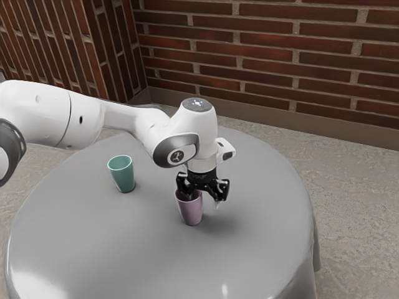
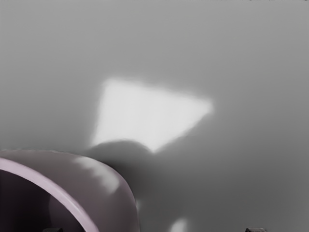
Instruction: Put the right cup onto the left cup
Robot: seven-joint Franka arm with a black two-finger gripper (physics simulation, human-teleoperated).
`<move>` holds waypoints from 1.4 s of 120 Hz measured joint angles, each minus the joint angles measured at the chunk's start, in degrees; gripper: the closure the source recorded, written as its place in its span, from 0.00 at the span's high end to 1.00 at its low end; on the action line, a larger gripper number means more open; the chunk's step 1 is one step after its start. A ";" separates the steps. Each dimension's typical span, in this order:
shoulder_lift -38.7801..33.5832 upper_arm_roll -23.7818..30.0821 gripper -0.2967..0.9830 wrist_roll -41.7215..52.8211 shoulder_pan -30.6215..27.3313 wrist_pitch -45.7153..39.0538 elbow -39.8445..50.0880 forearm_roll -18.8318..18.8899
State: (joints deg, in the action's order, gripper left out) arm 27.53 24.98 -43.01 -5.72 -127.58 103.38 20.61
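Straddling the rim of the pink cup (image 1: pixel 192 213) — hand (image 1: pixel 202 198) spread, fingers apart — with the green cup (image 1: pixel 123 177) upright elsewhere on the tabletop (image 1: pixel 100 243)

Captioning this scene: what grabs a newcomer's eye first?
The white arm reaching in from the exterior view's left, its black gripper open at the rim of the pink cup. Then the teal cup, standing apart on the round gray table.
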 joint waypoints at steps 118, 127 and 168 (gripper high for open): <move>-6.13 -0.42 0.16 -1.52 0.10 4.42 0.02 0.27; -8.34 -0.61 0.16 -1.34 0.11 5.94 0.00 0.00; -14.08 -10.12 0.16 3.22 0.09 9.75 -0.46 -5.97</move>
State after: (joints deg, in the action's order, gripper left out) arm 13.45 14.86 -39.78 -5.63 -117.84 102.92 14.64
